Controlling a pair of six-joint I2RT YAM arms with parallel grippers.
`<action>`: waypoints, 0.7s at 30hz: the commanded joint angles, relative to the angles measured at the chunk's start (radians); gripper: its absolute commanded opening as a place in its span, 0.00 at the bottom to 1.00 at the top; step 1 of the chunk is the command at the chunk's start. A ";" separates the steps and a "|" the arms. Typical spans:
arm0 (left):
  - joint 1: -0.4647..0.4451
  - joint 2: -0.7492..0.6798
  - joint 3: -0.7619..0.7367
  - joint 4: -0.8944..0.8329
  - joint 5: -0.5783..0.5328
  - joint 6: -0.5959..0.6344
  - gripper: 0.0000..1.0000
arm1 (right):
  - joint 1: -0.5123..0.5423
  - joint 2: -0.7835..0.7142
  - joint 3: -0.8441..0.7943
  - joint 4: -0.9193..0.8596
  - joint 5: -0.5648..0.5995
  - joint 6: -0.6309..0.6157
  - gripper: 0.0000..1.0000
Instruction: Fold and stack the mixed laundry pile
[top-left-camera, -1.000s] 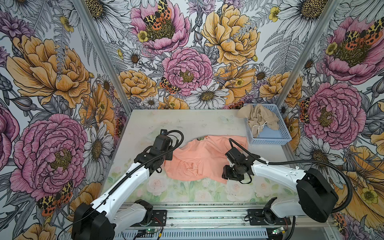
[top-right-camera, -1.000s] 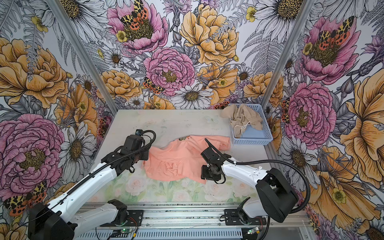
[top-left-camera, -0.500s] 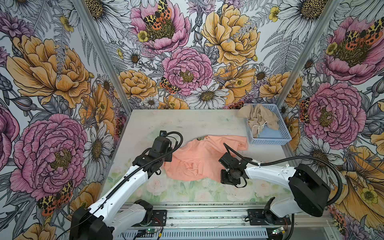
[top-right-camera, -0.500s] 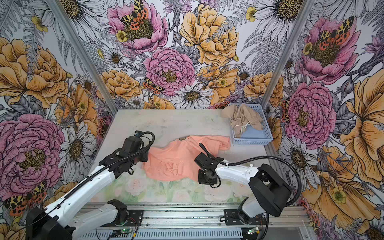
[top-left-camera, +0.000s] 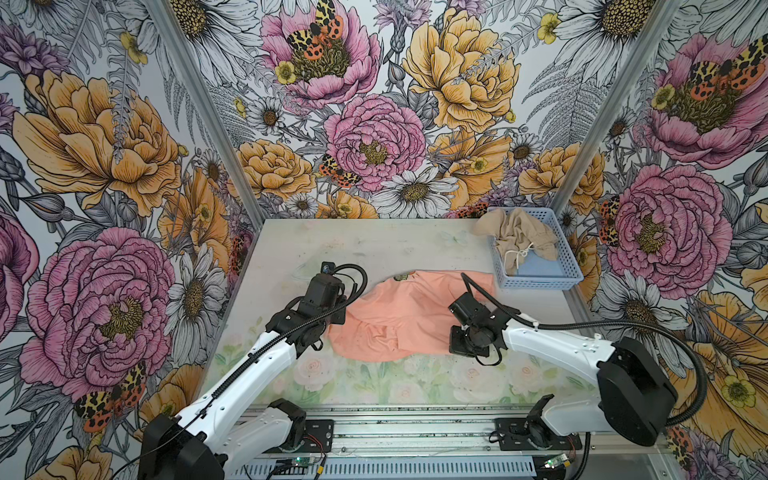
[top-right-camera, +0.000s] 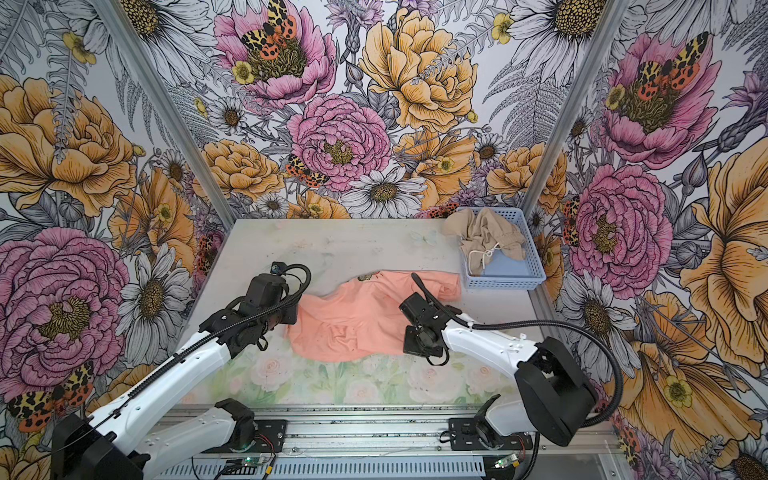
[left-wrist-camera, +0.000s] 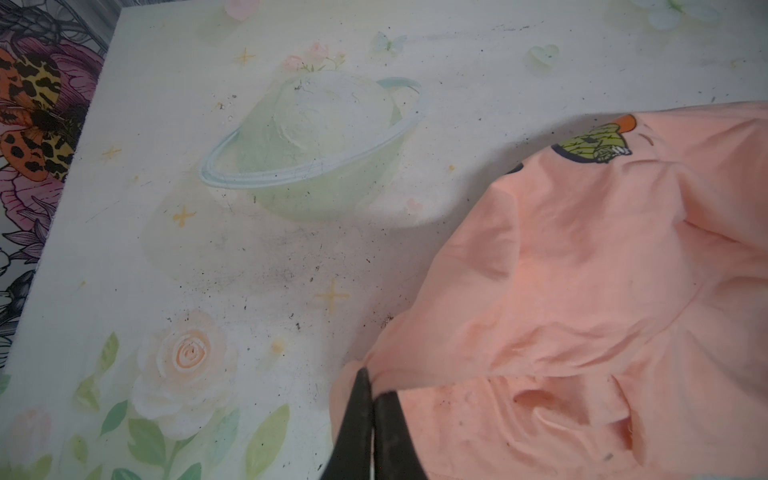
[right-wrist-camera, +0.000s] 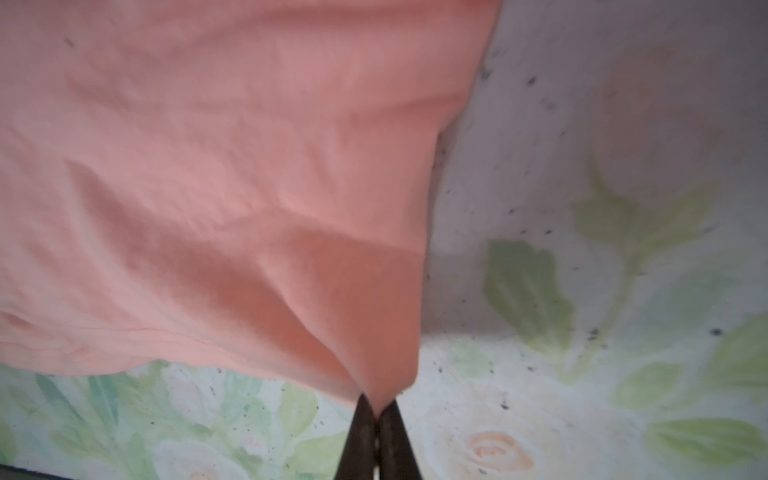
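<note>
- Salmon-peach T-shirt (top-left-camera: 399, 316) lies crumpled on the surface (top-left-camera: 374, 245) at the centre of both top views, with its green-orange graphic (top-left-camera: 402, 276) at the upper edge of the cloth.
- At the bottom centre of the left wrist view, the left hand (left-wrist-camera: 372, 388) is closed on the shirt's edge. The cloth spreads from it toward the right of that frame.
- At the bottom centre of the right wrist view, the right hand (right-wrist-camera: 376, 409) is pinched tight on a corner of the shirt. The cloth is drawn to a point there and fans up and to the left.
- In both top views the shirt lies between the two arms: one is at its left edge, the other at its lower right corner.
- Well apart from both hands, the beige-tan garment (top-left-camera: 515, 237) with its white drawstring (top-left-camera: 521, 253) lies bunched in the light blue perforated basket (top-left-camera: 540, 282), at the upper right of the surface.
</note>
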 joint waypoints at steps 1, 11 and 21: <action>-0.010 -0.025 0.008 0.027 0.020 -0.006 0.00 | -0.108 -0.115 0.166 -0.137 0.029 -0.131 0.00; 0.042 0.176 0.304 0.124 0.051 0.193 0.00 | -0.457 0.214 0.856 -0.150 -0.043 -0.451 0.00; -0.141 0.093 0.434 0.024 0.078 0.238 0.00 | -0.640 0.095 0.844 -0.140 -0.203 -0.476 0.00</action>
